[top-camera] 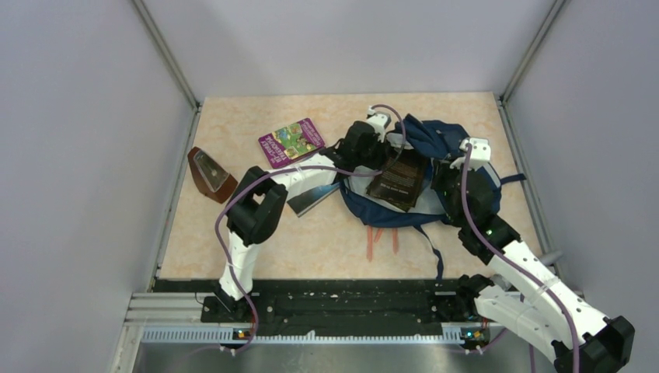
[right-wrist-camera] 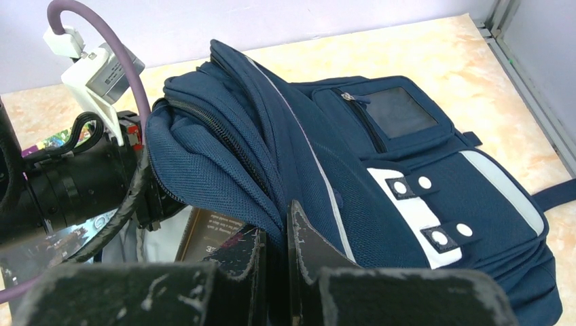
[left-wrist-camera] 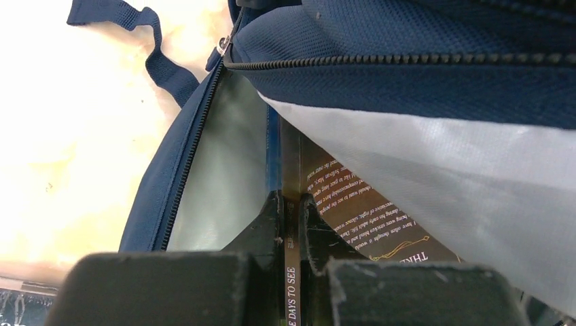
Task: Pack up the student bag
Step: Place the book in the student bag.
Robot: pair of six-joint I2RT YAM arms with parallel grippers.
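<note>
Right wrist: bag [right-wrist-camera: 353, 163] apparently in pincer [right-wrist-camera: 277, 227]

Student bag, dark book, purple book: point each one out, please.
student bag [right-wrist-camera: 414, 210], right wrist view, white front patch.
dark book [top-camera: 398, 180], top external view, cover.
purple book [top-camera: 291, 141], top external view, cover centre.

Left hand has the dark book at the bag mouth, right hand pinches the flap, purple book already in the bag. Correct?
One error: the purple book is not in the student bag; it lies on the table beside it, per the top external view. The left hand on the dark book and right hand on the flap are right.
</note>
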